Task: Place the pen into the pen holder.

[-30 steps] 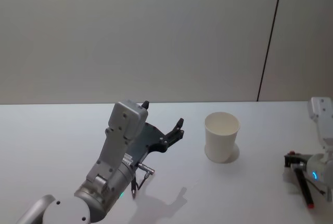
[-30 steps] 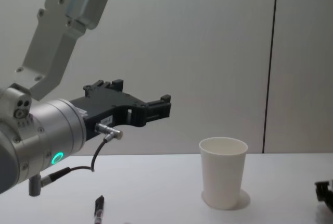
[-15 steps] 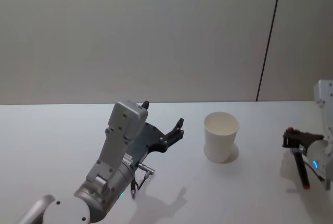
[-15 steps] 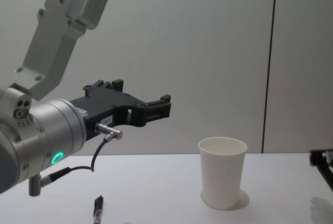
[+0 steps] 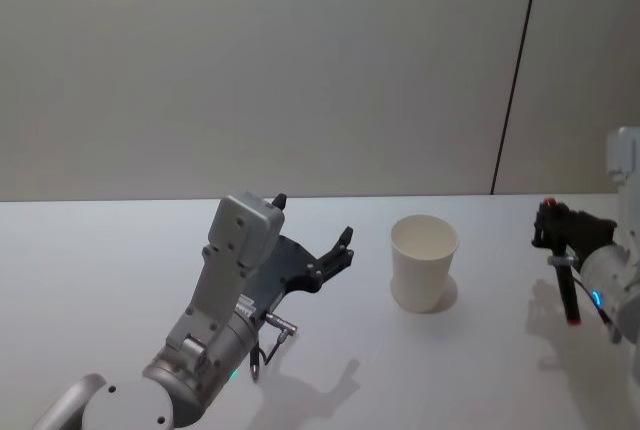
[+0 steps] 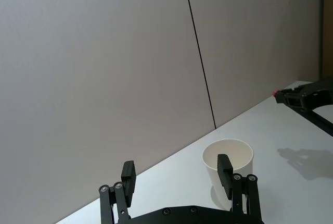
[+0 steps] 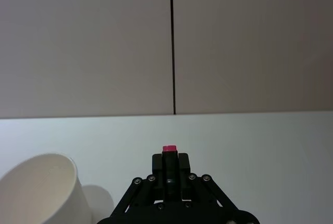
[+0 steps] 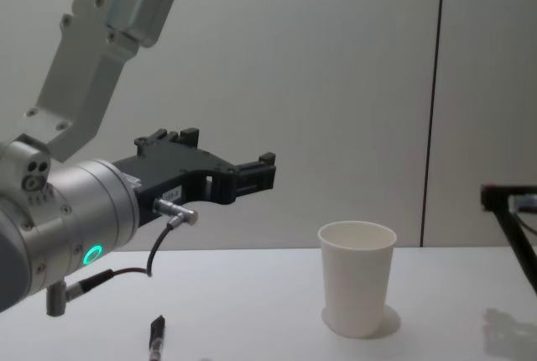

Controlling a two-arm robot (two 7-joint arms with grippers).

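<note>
White paper cup [image 5: 424, 262] upright on the table [image 5: 100, 270]. To its right, apart from it and above the tabletop: right gripper [image 5: 549, 232] clamped on a dark, red-tipped pen [image 5: 566, 290] hanging downward. In the air left of the cup, the left gripper [image 6: 176, 167], fingers spread wide.

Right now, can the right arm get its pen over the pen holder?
Probably yes. The right gripper holds the pen clear of the table, right of the pen holder, with bare surface between them. The left gripper hovers open on the cup's other side, out of the path.
</note>
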